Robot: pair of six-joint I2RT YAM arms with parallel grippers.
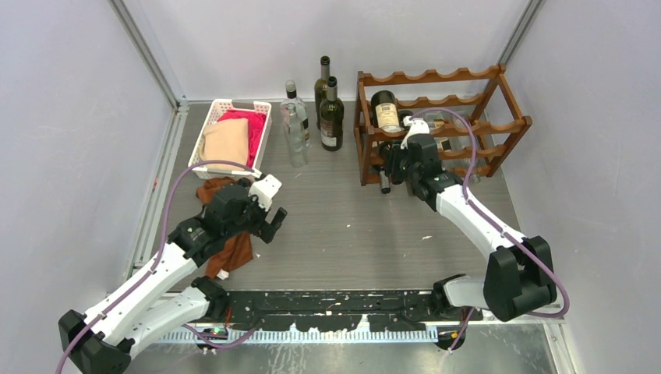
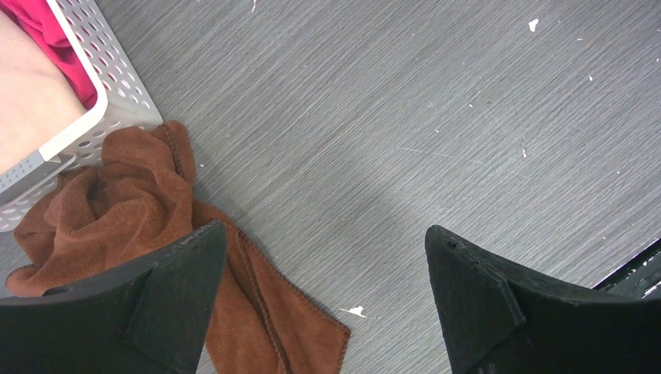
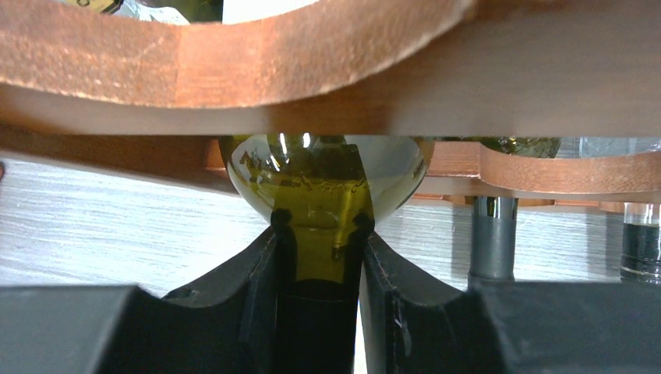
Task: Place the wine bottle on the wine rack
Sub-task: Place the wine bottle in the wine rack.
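Reddish-brown wood is filling the far right of the bench (image 1: 351, 226) in the overhead view, where the wine rack (image 1: 436, 78) is standing with one dark bottle (image 1: 384, 109) already lying across an upper tier. The right arm is reaching into the rack's left front, its right fingers (image 1: 396, 164) sitting low against the rails, and the wrist is screening what they are carrying. The left arm is idling well apart, beside the white basket (image 1: 220, 104), so the right arm is plainly the nearer one. From the left wrist, the left fingers (image 2: 179, 296) are spreading wide over bare bench and gripping nothing, with a brown cloth (image 2: 132, 210) lying partly under one of them. From the right wrist, the right fingers (image 3: 261, 280) are pinching the neck of a green wine bottle (image 3: 327, 179), partway closed to the neck's width. The bottle is lying level, its long axis running straight ahead of the fingers, front to back through the rack, and its shoulder is passing just beneath a scalloped rail (image 3: 312, 47). Whether its body is resting on a lower rail I cannot tell; pushing it deeper before letting go looks the likely need.
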